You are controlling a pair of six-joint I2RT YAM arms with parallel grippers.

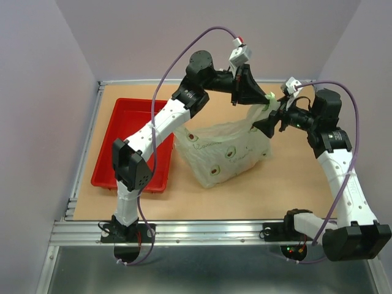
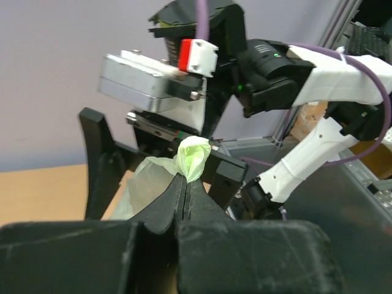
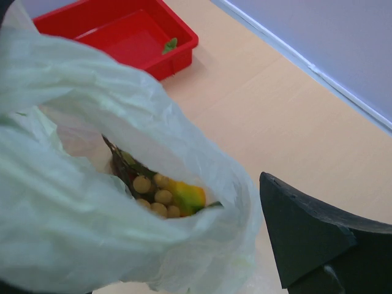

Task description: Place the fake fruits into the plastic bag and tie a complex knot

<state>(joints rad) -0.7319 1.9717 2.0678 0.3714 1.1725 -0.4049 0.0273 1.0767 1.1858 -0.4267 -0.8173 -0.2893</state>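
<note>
The pale-green plastic bag (image 1: 223, 153) stands on the table, its top pulled up to the right. My left gripper (image 1: 262, 97) is shut on a bunched handle strip (image 2: 193, 157) of the bag, which sticks out past the closed tips (image 2: 185, 179). My right gripper (image 1: 271, 121) sits just below, at the bag's upper right corner. In the right wrist view one finger (image 3: 312, 239) stands wide to the right, and the bag (image 3: 92, 202) hides the other. The fake fruits (image 3: 166, 193), a brownish bunch and a yellow-orange piece, lie inside the open mouth. No knot shows.
A red tray (image 1: 131, 141) stands left of the bag, with a small green leaf (image 3: 169, 45) in it. The metal rail (image 1: 202, 231) runs along the near edge. Purple walls close in the back and sides.
</note>
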